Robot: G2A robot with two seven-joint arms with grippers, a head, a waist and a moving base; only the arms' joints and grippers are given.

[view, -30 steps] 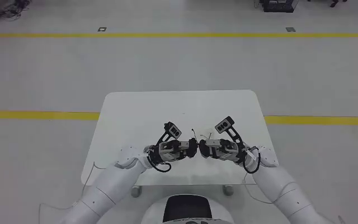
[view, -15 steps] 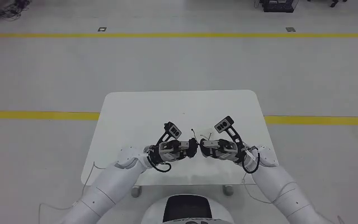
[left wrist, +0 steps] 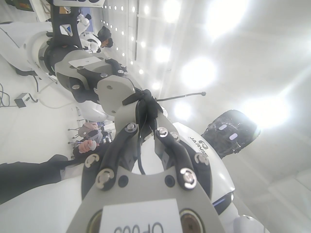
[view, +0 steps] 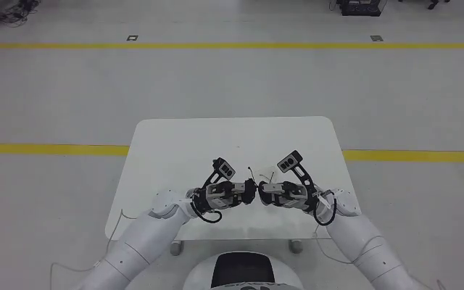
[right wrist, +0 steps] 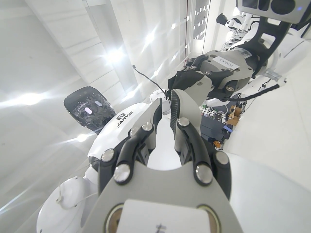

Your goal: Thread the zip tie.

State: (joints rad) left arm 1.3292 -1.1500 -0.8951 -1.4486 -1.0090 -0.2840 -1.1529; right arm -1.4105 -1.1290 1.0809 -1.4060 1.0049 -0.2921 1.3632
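Above the front middle of the white table [view: 181, 145], the two grippers meet tip to tip. My left gripper [view: 250, 193] [left wrist: 145, 104] is shut on the thin black zip tie [left wrist: 139, 146]. One end of the tie runs back between its fingers. The other end sticks out free past the tips, ending in a small knob [left wrist: 203, 93] [right wrist: 134, 66] [view: 251, 172]. My right gripper [view: 262, 192] [right wrist: 166, 98] faces it, with a narrow gap between its ribbed pads [right wrist: 174, 109]. Its tips sit right at the tie where it leaves the left gripper.
Both arms come in low from the table's near edge [view: 217, 235], and the bare tabletop stretches away behind the grippers. Yellow floor lines [view: 65, 149] run past the table on both sides.
The right gripper has shifted very slightly toward the left gripper. The left gripper and the tie have kept still.
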